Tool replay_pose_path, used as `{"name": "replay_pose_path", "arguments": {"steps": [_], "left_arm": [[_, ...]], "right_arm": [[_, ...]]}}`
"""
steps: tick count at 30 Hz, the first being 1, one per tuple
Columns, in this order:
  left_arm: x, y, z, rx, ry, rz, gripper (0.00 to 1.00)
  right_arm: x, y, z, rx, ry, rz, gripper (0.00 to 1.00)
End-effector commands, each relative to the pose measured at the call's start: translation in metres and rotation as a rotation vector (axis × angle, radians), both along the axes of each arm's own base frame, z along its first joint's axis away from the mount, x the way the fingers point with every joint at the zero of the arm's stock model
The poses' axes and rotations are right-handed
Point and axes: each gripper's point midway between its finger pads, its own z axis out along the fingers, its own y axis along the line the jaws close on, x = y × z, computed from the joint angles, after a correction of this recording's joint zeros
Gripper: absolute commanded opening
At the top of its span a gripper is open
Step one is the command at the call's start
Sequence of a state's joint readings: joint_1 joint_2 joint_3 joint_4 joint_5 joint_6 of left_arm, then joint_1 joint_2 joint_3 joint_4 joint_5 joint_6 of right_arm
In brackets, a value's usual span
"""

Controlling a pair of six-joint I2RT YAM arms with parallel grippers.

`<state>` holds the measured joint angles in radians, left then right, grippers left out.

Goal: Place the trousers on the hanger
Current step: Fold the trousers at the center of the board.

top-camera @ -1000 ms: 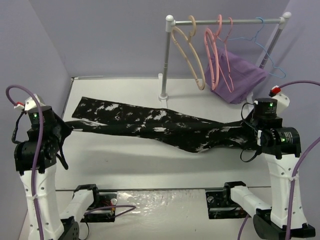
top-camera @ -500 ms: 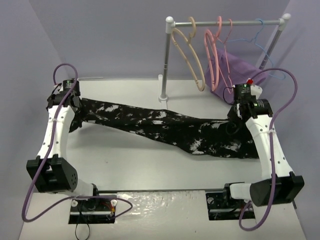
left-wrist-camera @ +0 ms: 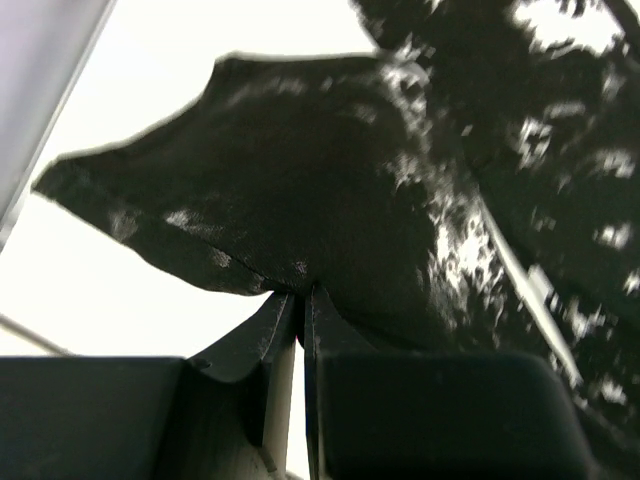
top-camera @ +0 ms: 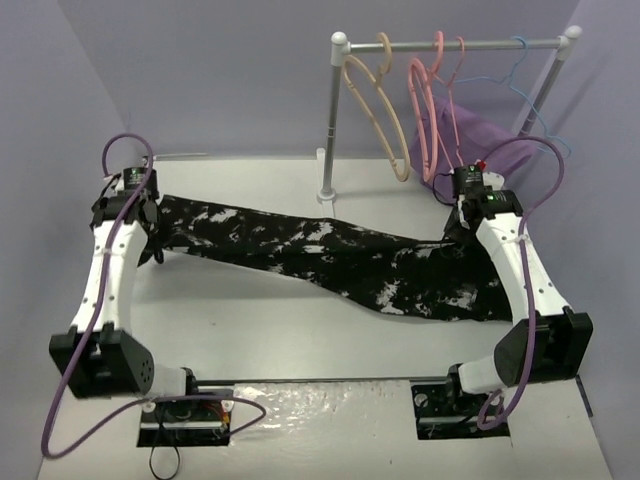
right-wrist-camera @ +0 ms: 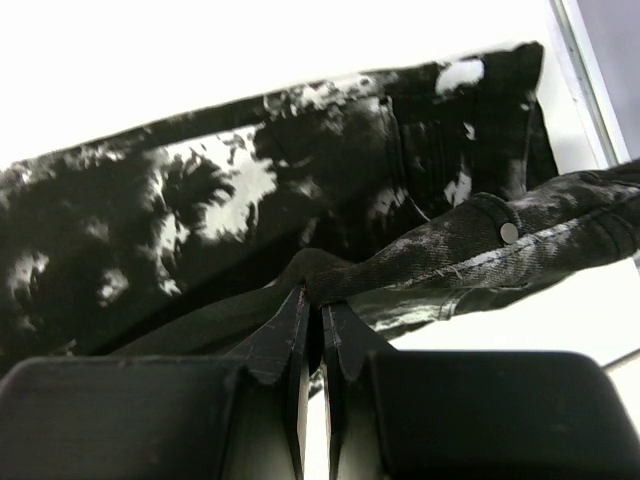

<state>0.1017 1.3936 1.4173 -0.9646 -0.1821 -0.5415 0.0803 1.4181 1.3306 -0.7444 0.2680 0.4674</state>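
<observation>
The trousers [top-camera: 330, 255], black with white blotches, lie stretched across the table from left to right. My left gripper [top-camera: 158, 230] is shut on their left end, a pinched fold of dark cloth [left-wrist-camera: 330, 190] at the fingertips [left-wrist-camera: 300, 292]. My right gripper [top-camera: 462, 226] is shut on the waistband end, where a fold [right-wrist-camera: 200, 190] bunches between the jaws [right-wrist-camera: 312, 290] and a button [right-wrist-camera: 510, 232] shows. The beige hanger [top-camera: 375, 105] hangs on the rail at the back, apart from both grippers.
The rail stands on a white post [top-camera: 328, 120] at the back of the table. A thick pink hanger [top-camera: 425, 115], a blue wire hanger [top-camera: 530, 95] and a purple cloth [top-camera: 480, 145] hang on the rail to the right of the beige one. Walls close in left and right.
Both arms have stretched out towards the back of the table, carrying the trousers' ends with them. The cloth has shifted farther back and lies lower, and both grips have held.
</observation>
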Motion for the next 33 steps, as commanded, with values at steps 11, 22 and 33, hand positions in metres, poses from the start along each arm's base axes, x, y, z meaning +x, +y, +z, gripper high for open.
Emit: {"name": "replay_pose_path", "arguments": {"steps": [11,22,33], "left_arm": [[-0.018,0.091,0.057,0.382,-0.081,0.218,0.0],[0.087,0.102,0.004,0.343,0.144,0.11,0.0],[0.11,0.113,-0.01,0.386,0.271,0.066,0.0]], "right_arm": [[-0.034,-0.074,0.02,-0.307,0.058,-0.14,0.0],[0.002,-0.083,-0.006,-0.35,0.1,-0.188,0.0],[0.031,-0.087,-0.022,-0.367,0.102,-0.242,0.0]]}}
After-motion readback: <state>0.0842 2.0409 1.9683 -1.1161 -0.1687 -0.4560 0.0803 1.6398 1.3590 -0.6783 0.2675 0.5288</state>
